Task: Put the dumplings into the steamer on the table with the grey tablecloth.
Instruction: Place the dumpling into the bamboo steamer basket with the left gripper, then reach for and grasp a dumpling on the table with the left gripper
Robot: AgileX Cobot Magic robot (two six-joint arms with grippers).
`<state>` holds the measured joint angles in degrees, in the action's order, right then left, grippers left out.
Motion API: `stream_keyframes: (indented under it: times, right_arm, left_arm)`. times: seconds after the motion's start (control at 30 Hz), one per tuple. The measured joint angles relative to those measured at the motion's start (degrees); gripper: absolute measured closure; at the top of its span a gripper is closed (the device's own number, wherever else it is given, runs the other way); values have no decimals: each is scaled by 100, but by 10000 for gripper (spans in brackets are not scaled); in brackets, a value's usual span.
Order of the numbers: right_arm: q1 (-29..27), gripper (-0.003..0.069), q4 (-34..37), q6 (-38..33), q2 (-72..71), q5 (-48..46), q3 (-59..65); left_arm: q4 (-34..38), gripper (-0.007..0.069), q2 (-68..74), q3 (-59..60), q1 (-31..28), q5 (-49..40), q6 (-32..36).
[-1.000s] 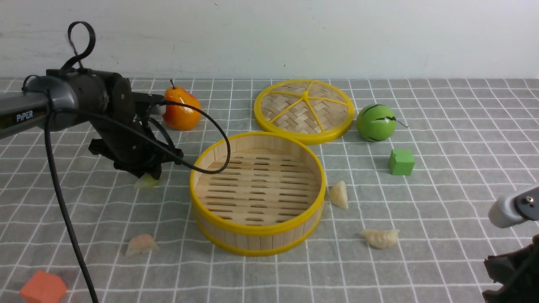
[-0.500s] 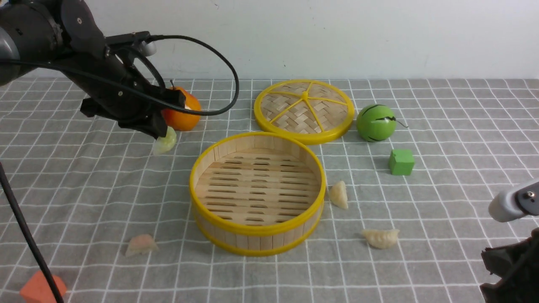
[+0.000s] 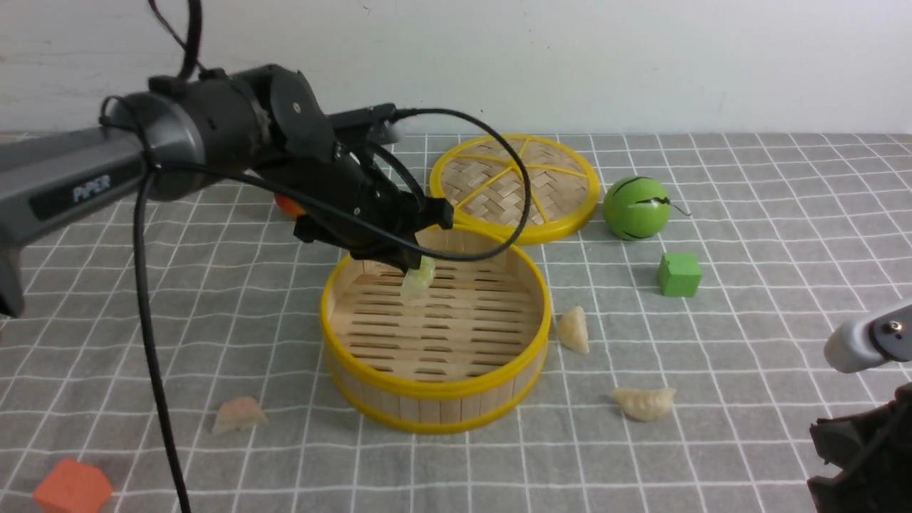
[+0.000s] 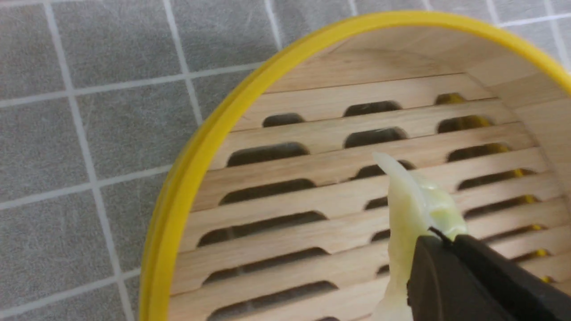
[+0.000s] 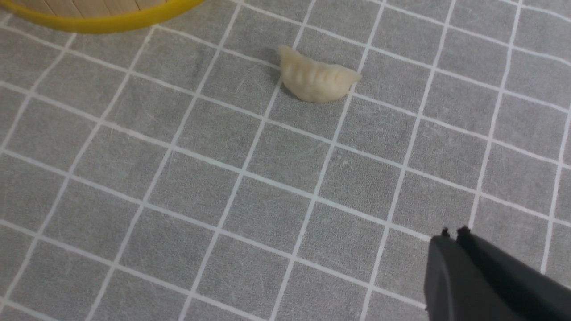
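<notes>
Your pale green dumpling (image 3: 418, 278) hangs nearly on end at the centre of the frame. Its long axis is steep and its lower tip leans slightly left, over the slatted floor at the rear of the steamer (image 3: 436, 388). Your left gripper (image 3: 411, 266) pinches its upper end, jaws almost together. Your right gripper (image 5: 453, 232) is closed on nothing at lower right, above the table (image 3: 748, 214). A cream dumpling (image 3: 573, 330) lies just beside the steamer's right wall, a second cream dumpling (image 3: 645, 403) is lower right of it, and the pink dumpling (image 3: 239, 415) is at lower left.
</notes>
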<state>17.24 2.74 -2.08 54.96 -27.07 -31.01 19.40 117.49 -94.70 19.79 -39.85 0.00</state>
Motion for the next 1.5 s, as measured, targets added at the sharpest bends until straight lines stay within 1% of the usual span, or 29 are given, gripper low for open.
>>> stream_keyframes:
  times: [0.03,0.07,0.1,0.17,0.23,0.3,0.33,0.37,0.43,0.47,0.5,0.57,0.6,0.67,0.73,0.83,0.93,1.03,1.1,1.2,1.23,1.27,1.5]
  right_arm:
    - [0,648,6,0,0,-11,0]
    - [0,647,66,0,0,-100,0]
    - [0,647,66,0,0,-107,0]
    - [0,642,154,0,0,-168,0]
    - [0,636,195,0,0,-181,0]
    - [0,628,232,0,0,-183,0]
    - [0,622,242,0,0,-188,0]
    - [0,619,253,0,0,-188,0]
    - [0,615,259,0,0,-194,0]
    - [0,613,259,0,0,-194,0]
    - [0,608,259,0,0,-194,0]
    - [0,604,285,0,0,-194,0]
    - [0,600,328,0,0,-194,0]
    - [0,596,419,0,0,-194,0]
    - [0,594,469,0,6,-180,0]
    - [0,588,571,0,6,-160,0]
    - [0,584,581,0,6,-154,0]
    - [0,579,585,0,6,-154,0]
    - [0,576,602,0,6,-154,0]
    - [0,573,613,0,6,-154,0]
    - [0,573,613,0,6,-154,0]
    - [0,568,621,0,6,-154,0]
    - [0,559,623,0,6,-154,0]
  left_arm:
    - [-11,611,39,0,0,1,-39]
    - [-80,555,177,0,0,23,-98]
    - [-80,555,190,0,0,23,-98]
    - [-75,443,215,0,0,28,-125]
    - [-44,335,215,-82,0,-192,-164]
    - [-78,241,165,-284,0,-728,-265]
    - [-172,209,89,-414,0,-1068,-302]
    - [-347,187,-31,-541,0,-1439,-314]
    - [-771,173,-301,-668,0,-2034,-314]
    - [-970,174,-420,-692,0,-2176,-314]
    - [-1435,179,-695,-647,-21,-2637,-308]
    - [-1805,194,-977,-334,-168,-2881,-308]
    - [-1940,209,-1101,8,-335,-2957,-279]
    - [-1940,226,-1100,493,-530,-2982,-68]
    - [-1974,235,-1042,928,-646,-2818,270]
    - [-1940,240,-967,1370,-658,-2290,867]
    - [-1940,241,-869,1504,-639,-2077,1264]
    - [-2082,262,-642,1533,-639,-2094,1402]
    - [-2124,306,-481,1538,-639,-2062,1421]
    - [-2145,417,-370,1538,-639,-1956,1400]
    - [-2145,435,-370,1538,-639,-1946,1387]
    - [-2151,484,-352,1532,-639,-1948,1327]
    - [-2060,489,-440,1475,-639,-2095,616]
